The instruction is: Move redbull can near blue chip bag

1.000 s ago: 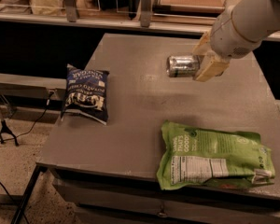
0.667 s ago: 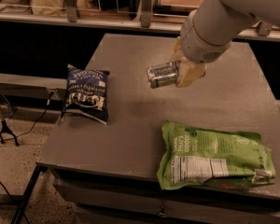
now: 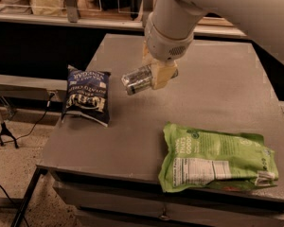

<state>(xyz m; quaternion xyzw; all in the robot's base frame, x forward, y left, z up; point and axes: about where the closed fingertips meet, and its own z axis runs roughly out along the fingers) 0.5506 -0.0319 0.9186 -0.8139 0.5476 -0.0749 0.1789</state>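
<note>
The redbull can [image 3: 136,80], slim and silver, lies on its side in my gripper [image 3: 156,74], which is shut on it and holds it just above the grey table [image 3: 217,98]. The blue chip bag [image 3: 86,95], dark navy with white lettering, lies at the table's left edge. The can's free end points at the bag and is a short gap to the right of it. My arm comes down from the top right and hides the table behind the gripper.
A large bright green bag [image 3: 217,158] lies at the table's front right. A shelf with boxes and a rack [image 3: 85,4] runs along the back. A stand leg and cable [image 3: 4,126] are on the floor to the left.
My gripper has carried the can leftward and toward the front, from the table's back right to a spot just right of the blue bag. The bags have not moved.
</note>
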